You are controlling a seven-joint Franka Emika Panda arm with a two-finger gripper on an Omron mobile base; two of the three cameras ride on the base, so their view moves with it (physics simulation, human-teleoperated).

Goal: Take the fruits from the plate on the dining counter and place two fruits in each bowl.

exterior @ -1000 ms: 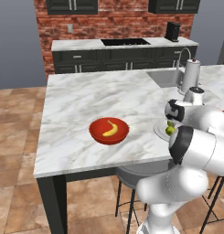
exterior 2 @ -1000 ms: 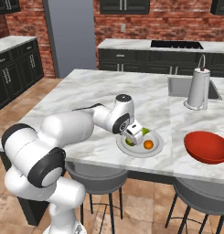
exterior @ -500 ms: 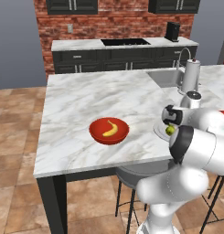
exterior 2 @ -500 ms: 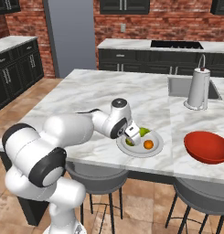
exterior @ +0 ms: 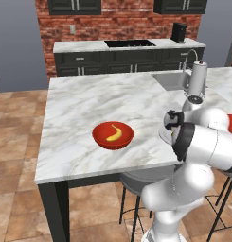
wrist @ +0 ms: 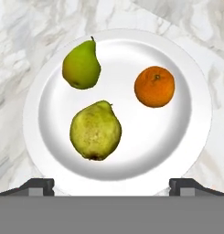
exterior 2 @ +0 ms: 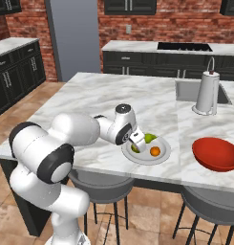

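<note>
Marble counter (wrist: 22,27); plate (wrist: 186,151) rim cut off below.

A paper-towel holder (exterior 2: 206,93) stands beside the sink (exterior: 170,79). A cooktop (exterior: 128,43) and black appliance (exterior: 179,32) sit on the back counter (exterior: 79,47). Stools (exterior 2: 101,185) stand below.

We see a red bowl (exterior: 113,135) holding a banana (exterior: 114,133) near the front of the marble counter (exterior: 89,104), with the white arm (exterior: 202,137) bent over the counter's right side.
</note>
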